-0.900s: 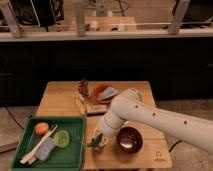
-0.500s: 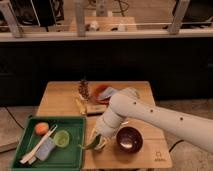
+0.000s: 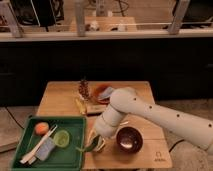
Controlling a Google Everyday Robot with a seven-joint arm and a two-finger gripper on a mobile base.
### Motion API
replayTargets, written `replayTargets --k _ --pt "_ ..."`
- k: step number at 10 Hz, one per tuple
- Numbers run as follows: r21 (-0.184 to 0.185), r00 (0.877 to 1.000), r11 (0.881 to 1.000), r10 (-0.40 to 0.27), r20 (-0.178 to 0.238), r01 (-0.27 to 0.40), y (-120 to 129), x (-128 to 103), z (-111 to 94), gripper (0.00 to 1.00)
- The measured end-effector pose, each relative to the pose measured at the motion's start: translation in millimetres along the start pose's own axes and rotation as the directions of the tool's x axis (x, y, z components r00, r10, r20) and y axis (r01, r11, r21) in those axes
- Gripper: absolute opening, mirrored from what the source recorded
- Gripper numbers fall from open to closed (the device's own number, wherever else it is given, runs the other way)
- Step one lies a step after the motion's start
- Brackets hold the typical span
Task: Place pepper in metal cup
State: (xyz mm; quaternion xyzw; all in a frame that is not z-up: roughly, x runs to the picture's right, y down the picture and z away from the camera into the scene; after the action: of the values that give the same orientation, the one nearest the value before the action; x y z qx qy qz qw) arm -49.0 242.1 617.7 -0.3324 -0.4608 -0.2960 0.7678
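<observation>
My gripper (image 3: 96,142) hangs well above the wooden table (image 3: 60,97), just left of the glossy brown bowl (image 3: 129,139) and at the green tray's right edge. It is shut on the slim dark green pepper (image 3: 86,148), whose pointed end sticks out to the left over the tray rim. The white arm (image 3: 150,112) reaches in from the right and covers the table's middle. The metal cup is hidden or out of view.
The green tray (image 3: 75,162) at front left holds an orange ball (image 3: 41,128), a pale lime-green round thing (image 3: 61,138), a white utensil (image 3: 37,145) and a grey-blue item (image 3: 46,149). A pine-cone-like object (image 3: 84,89), a yellow item (image 3: 81,106) and a reddish bowl (image 3: 101,92) lie behind the arm.
The gripper has shifted slightly left with the pepper, whose tip now reaches over the tray's edge. The bowl and tray items have not moved.
</observation>
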Motion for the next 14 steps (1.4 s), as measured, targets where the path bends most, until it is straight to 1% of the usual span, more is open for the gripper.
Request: replayTargets --k 2,4,5,6,7,8,9,11,12,14 --pt "-0.011 0.998 1.0 0.002 0.058 -0.002 2 -3 1 0.0" --pt "-0.009 0.988 1.0 0.005 0.154 -0.003 2 -1 1 0.0" --pt "-0.008 0.982 1.0 0.006 0.188 -0.005 2 1 1 0.0" --pt "0.001 0.972 1.0 0.007 0.236 -0.008 2 4 0 0.0" --pt "0.008 0.963 1.0 0.008 0.269 -0.011 3 6 -1 0.0" --pt "0.019 0.952 1.0 0.01 0.307 -0.016 2 9 -2 0.0" --pt "0.024 0.945 0.999 0.014 0.327 -0.024 3 12 -3 0.0" --pt "0.032 0.926 0.998 0.031 0.375 -0.047 3 17 -4 0.0" --pt "0.031 0.921 0.998 0.038 0.388 -0.055 4 19 -4 0.0" --pt "0.024 0.904 0.996 0.067 0.423 -0.085 4 21 -4 0.0"
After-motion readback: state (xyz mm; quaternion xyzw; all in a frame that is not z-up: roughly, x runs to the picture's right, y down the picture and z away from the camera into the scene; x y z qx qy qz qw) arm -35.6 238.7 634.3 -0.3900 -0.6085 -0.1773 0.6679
